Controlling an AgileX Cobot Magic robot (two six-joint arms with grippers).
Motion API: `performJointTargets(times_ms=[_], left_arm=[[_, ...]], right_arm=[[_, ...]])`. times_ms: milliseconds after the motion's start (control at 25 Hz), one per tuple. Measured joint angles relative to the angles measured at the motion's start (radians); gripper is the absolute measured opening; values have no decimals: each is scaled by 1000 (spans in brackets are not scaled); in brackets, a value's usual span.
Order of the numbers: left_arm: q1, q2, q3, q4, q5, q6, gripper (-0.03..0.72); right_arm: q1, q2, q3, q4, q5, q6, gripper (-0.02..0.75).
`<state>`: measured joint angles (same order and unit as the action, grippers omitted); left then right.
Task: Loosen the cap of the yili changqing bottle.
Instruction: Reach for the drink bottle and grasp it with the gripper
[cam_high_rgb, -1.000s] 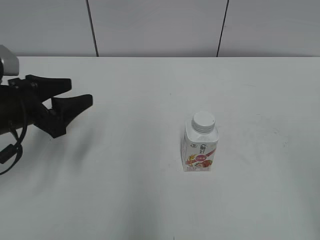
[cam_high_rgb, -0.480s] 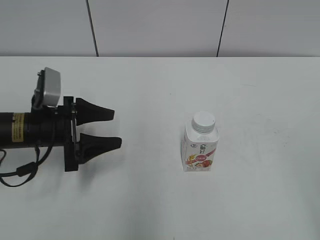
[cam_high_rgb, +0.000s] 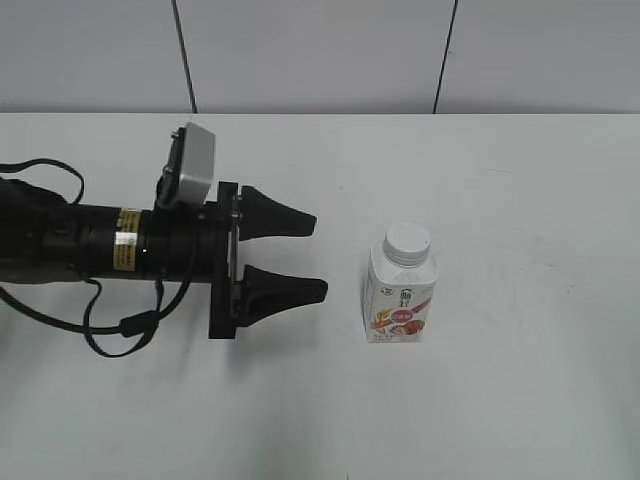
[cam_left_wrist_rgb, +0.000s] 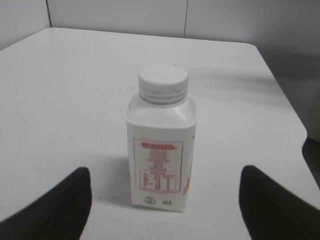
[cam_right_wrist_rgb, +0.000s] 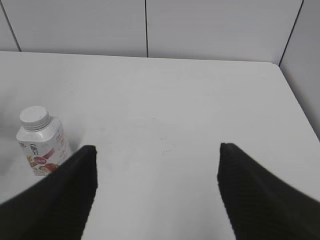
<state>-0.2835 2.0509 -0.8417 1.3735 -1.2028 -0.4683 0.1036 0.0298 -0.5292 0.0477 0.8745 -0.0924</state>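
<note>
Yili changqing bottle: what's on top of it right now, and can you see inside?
The white ribbed cap sits on the neck of the yili changqing bottle; nothing rests on the cap. The contents are hidden by the opaque white walls. The left hand is open, short of the bottle.

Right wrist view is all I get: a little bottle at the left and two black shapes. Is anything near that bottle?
Observer: Yes, the left pincer is open beside the bottle, not touching it.
Operator: Is its lid on?
Observer: The left wrist view shows the cap seated on the neck, ribbed round its side.
Operator: What's printed on it?
Observer: On the side facing the left pincer, a pink-framed text panel.
</note>
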Motion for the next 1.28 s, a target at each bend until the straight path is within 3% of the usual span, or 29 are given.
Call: performJointTargets(times_ms=[200, 680, 1280], left_arm=[[-67, 26, -60, -2, 49, -7, 554], [-131, 165, -215, -52, 35, -22, 554], [-198, 188, -233, -100, 93, -26, 535]], right_arm=[[0, 0, 0, 30, 0, 0, 592], [0, 0, 0, 36, -1, 0, 592], [0, 0, 0, 36, -1, 0, 592]])
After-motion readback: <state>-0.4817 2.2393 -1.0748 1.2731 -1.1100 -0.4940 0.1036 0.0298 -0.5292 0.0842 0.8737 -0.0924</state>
